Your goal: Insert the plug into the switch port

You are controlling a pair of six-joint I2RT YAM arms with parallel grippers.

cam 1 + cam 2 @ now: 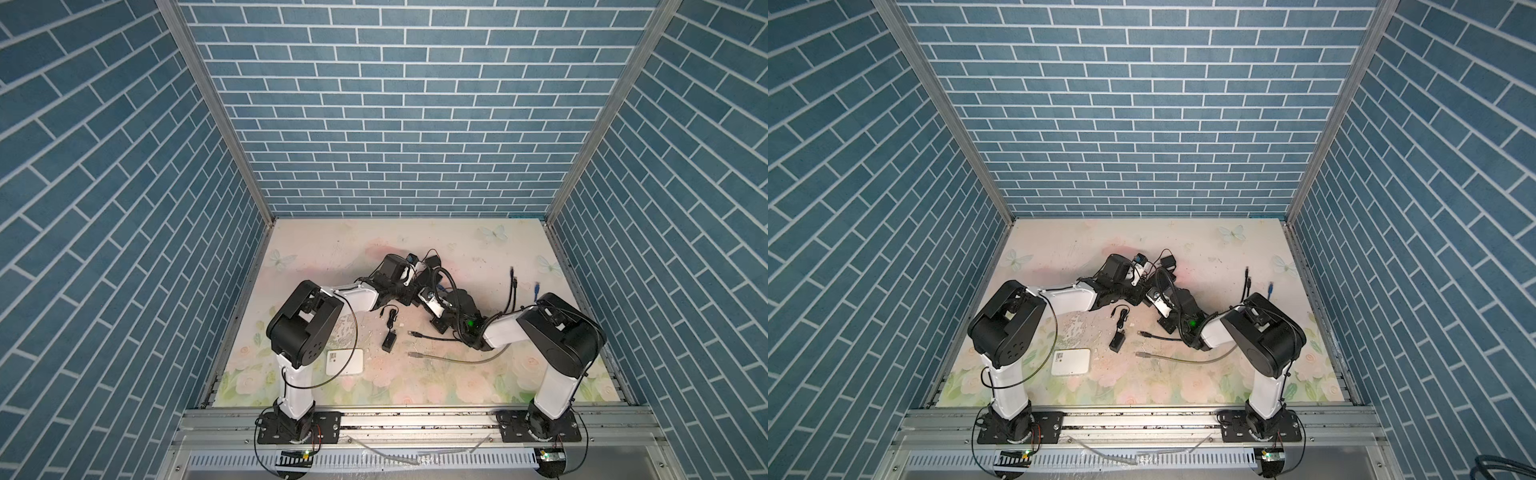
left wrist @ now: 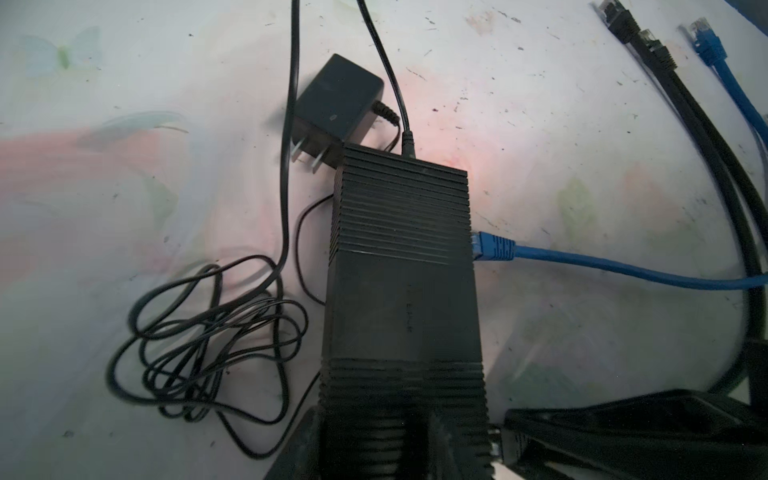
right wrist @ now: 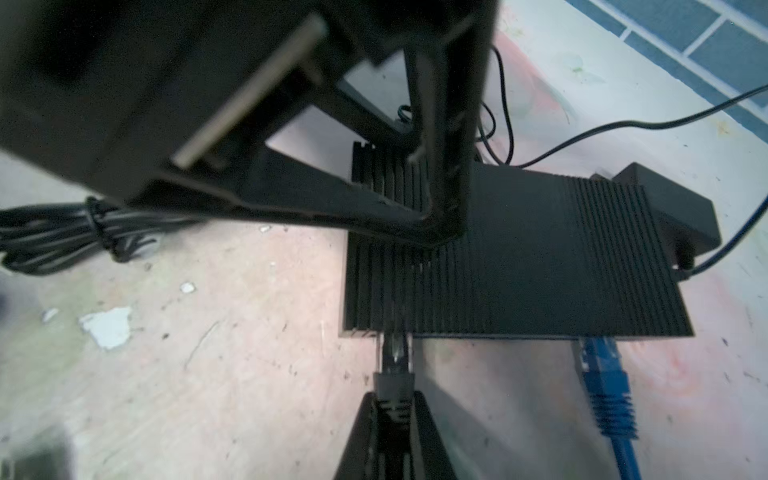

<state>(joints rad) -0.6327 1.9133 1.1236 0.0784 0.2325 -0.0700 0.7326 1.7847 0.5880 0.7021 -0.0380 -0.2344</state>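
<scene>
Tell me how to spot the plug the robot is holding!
Find the black ribbed switch in the middle of the flowery table. Two plugs meet one of its sides; yours is the black plug pinched in the right gripper's jaws, not the blue plug beside it.

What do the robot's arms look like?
The left arm and right arm have white tube-like links, chunky black joints and thin black cables looping alongside. The right shows a green light. The left tool and right tool are black wedges.
</scene>
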